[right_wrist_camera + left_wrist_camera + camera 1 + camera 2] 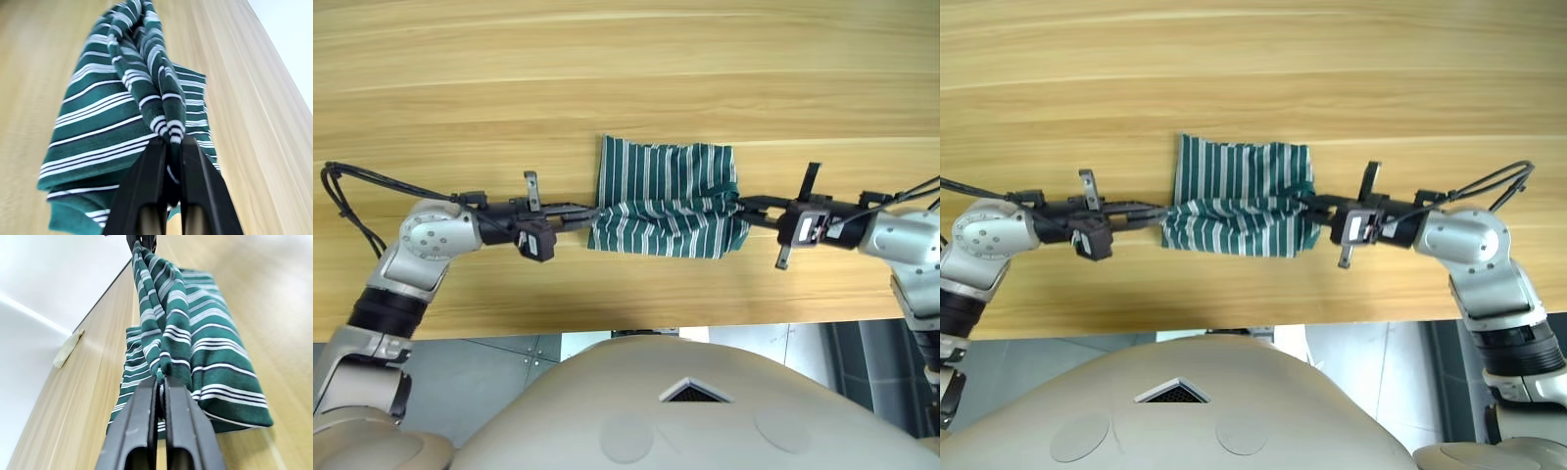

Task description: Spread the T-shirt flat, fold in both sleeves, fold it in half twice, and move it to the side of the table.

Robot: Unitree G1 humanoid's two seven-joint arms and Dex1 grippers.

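Gripping green striped T-shirt from both sides: left gripper clamped tight on left edge, right gripper pinched on right edge. Folded small, bunched between them, over wooden table near front edge.

The light wooden desk shows long grain lines. Below its near edge lies grey tiled floor; a white wall rises past one edge.
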